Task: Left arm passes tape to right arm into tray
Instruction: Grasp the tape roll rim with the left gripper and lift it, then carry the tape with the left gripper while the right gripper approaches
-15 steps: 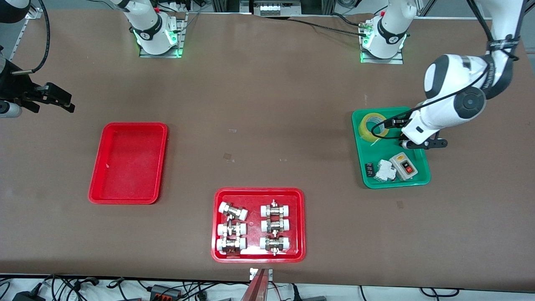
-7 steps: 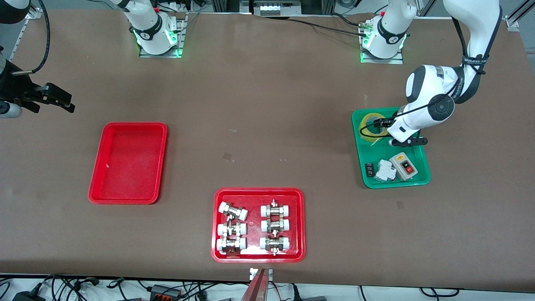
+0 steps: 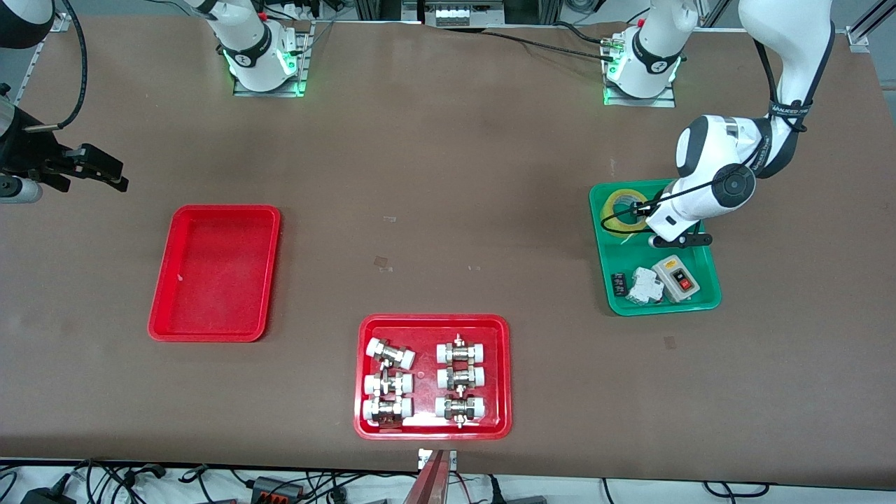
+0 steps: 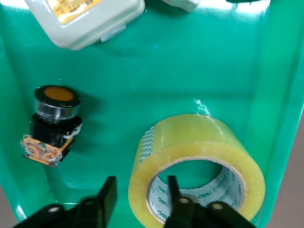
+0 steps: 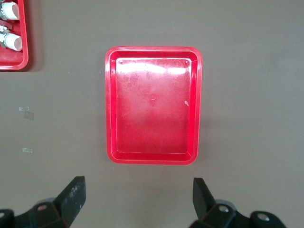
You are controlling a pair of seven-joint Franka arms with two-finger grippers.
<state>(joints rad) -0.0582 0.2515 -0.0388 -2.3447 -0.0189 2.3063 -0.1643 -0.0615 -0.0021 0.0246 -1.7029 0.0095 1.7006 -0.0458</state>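
Observation:
The yellow tape (image 3: 617, 204) lies flat in the green tray (image 3: 661, 310) at the left arm's end of the table. My left gripper (image 3: 640, 208) is down over it, half open and closing. In the left wrist view the tape (image 4: 199, 137) has one finger (image 4: 172, 190) inside its core and the other finger (image 4: 108, 194) outside its wall; the left gripper (image 4: 141, 195) straddles the wall without pinching it. My right gripper (image 3: 115, 175) waits open and empty at the right arm's end of the table, above the bare top beside the plain red tray (image 3: 161, 280). The right wrist view shows that tray (image 5: 110, 104) empty, past the right gripper (image 5: 137, 197).
The green tray also holds a grey switch box (image 3: 675, 276), a white part (image 3: 644, 285) and an orange push button (image 4: 54, 107). A red tray of metal fittings (image 3: 432, 320) sits near the front edge, mid-table.
The left arm has swung in and lowered, bringing its half-open gripper onto the tape so one finger sits in the core. The right gripper has barely moved.

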